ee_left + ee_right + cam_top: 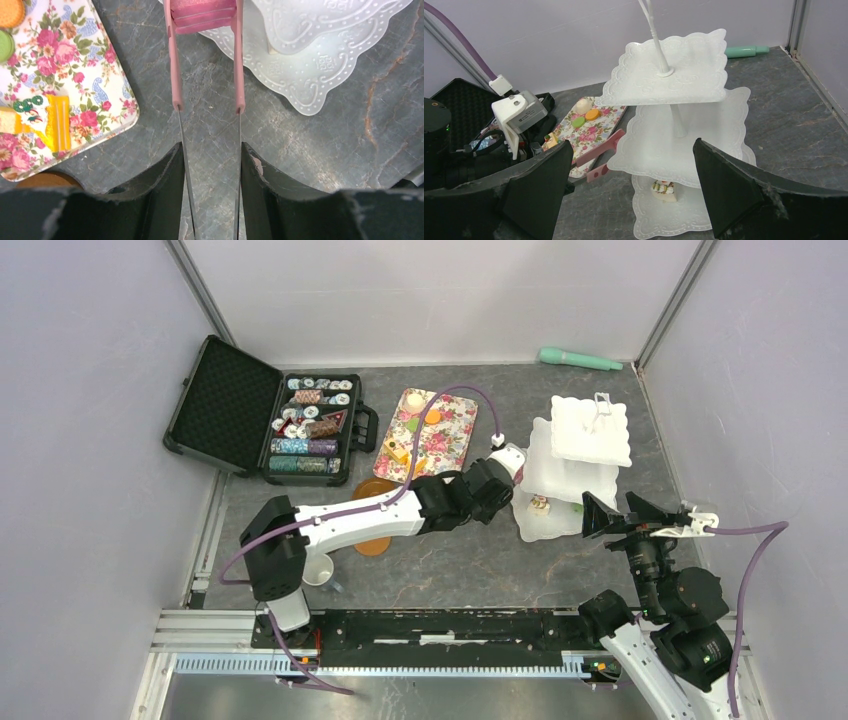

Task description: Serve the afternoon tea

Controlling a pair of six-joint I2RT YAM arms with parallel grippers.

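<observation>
The white three-tier stand [590, 430] stands at the right, and also shows in the right wrist view [674, 65]. One small pastry [540, 504] and a green item sit on its bottom tier [664, 190]. My left gripper [505, 490] is shut on metal tongs with pink tips [237, 75]. The tongs hold a pink pastry [204, 14] at the edge of the stand's bottom tier [310, 65]. My right gripper [612, 510] is open and empty, facing the stand [631, 144]. More pastries lie on the floral tray [440, 435]: a yellow cake slice [47, 125] and macarons [592, 114].
Two brown saucers [372, 487] [374, 546] and a white mug [318, 568] lie by the left arm. An open black case of poker chips [310, 425] sits at the back left. A green roller [580, 360] lies by the back wall.
</observation>
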